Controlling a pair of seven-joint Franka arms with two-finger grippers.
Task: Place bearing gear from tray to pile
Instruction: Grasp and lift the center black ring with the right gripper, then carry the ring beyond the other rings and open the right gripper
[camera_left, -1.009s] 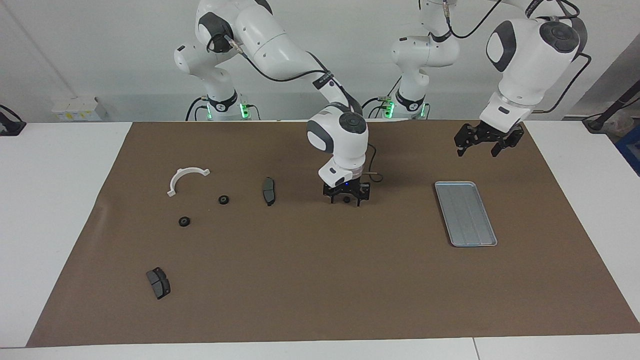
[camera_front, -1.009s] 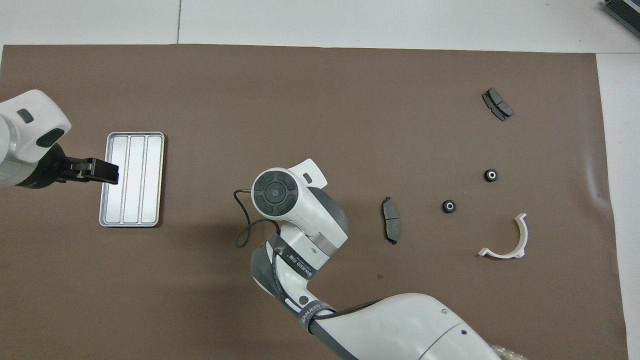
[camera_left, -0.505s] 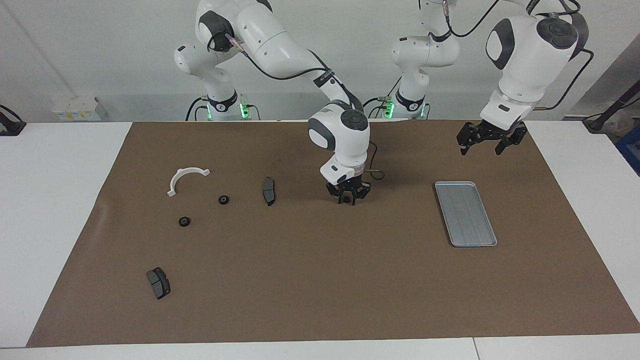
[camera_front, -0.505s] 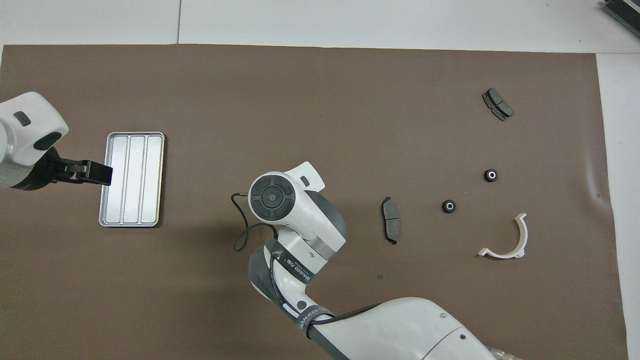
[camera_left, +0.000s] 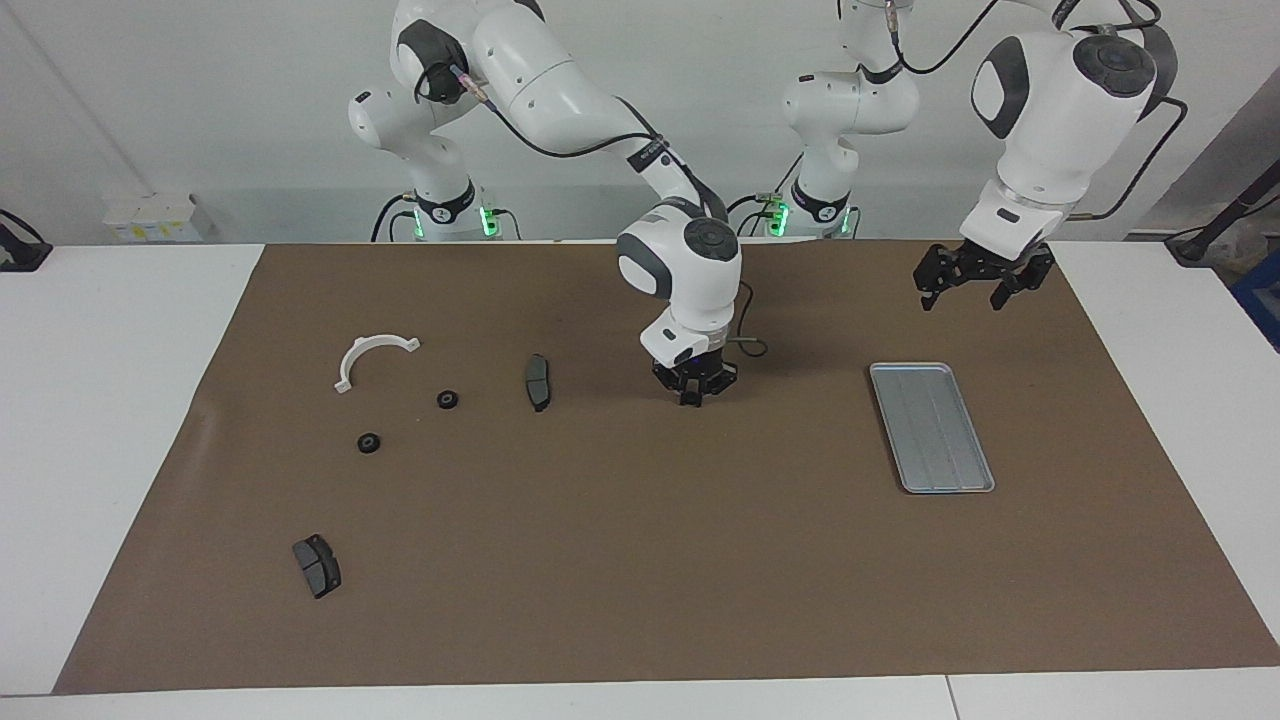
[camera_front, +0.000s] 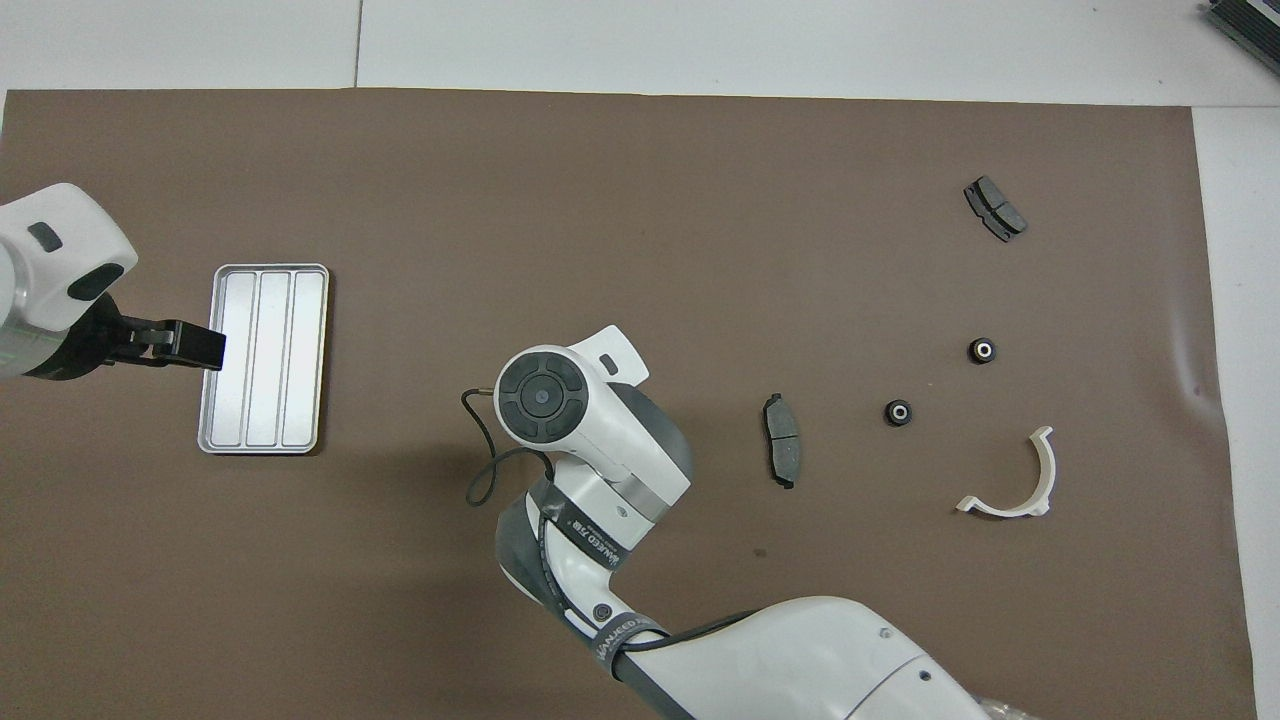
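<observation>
Your right gripper (camera_left: 691, 398), mid-desk, has its fingers closed, apparently on the small dark bearing gear. Left gripper (camera_left: 980, 283) waits with fingers open above the empty tray (camera_left: 931, 427).

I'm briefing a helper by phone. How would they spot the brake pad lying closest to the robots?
Start at the brown mat and find the white half-ring bracket. Beside it, toward the tray's end, lies a dark grey brake pad. It is long and slim, unlike the two small round bearing gears and the stubbier pad farther out.
</observation>
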